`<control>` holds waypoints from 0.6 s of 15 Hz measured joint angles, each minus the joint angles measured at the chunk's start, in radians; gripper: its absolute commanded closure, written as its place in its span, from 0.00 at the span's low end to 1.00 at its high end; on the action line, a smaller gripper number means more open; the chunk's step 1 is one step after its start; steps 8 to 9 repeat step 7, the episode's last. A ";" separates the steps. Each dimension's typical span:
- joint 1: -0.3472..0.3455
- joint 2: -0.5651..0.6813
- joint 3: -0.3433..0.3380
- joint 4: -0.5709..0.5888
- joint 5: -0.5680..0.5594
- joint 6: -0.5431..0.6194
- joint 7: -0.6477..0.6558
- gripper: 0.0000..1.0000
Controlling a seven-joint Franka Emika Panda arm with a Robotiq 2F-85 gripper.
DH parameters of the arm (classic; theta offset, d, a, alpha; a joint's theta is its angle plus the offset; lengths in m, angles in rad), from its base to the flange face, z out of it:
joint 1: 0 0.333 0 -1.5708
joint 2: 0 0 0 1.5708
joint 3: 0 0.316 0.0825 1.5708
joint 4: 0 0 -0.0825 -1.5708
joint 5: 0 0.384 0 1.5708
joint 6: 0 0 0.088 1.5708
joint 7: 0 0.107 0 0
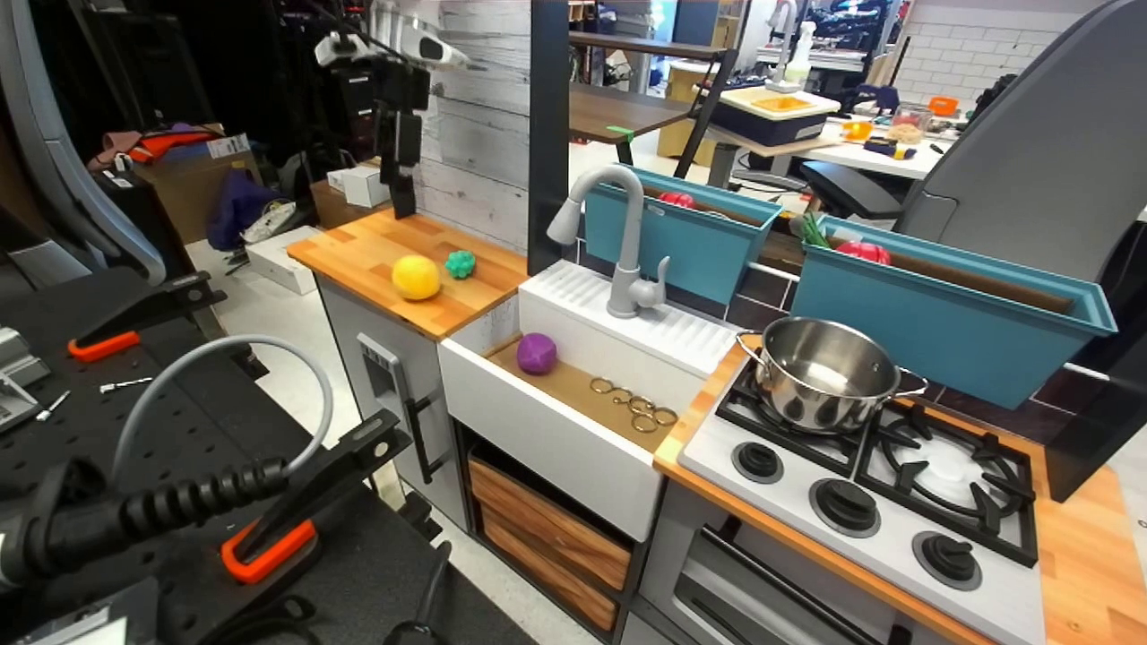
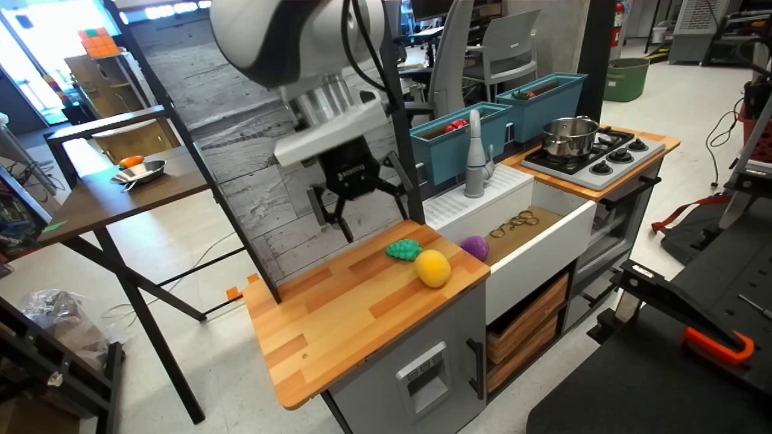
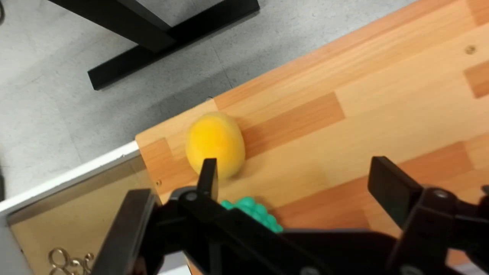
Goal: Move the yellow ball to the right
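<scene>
The yellow ball (image 1: 416, 278) rests on the wooden counter, near the sink end. It also shows in an exterior view (image 2: 432, 269) and in the wrist view (image 3: 216, 144). My gripper (image 2: 363, 211) is open and empty, held above the counter beside the grey wood-pattern panel, higher than the ball and apart from it. In the wrist view the jaws (image 3: 295, 164) are wide apart, with bare counter between the tips. The left finger overlaps the lower edge of the ball in that view.
A green bumpy object (image 2: 404, 249) lies close to the ball. The white sink (image 1: 556, 448) holds a purple ball (image 1: 537, 353) and metal rings (image 1: 641, 408). A grey tap (image 1: 627, 242), a steel pot (image 1: 829, 376) on the stove and blue planters (image 1: 932, 305) stand beyond.
</scene>
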 measured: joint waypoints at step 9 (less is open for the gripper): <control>0.047 -0.213 0.013 -0.157 -0.002 0.089 -0.030 0.00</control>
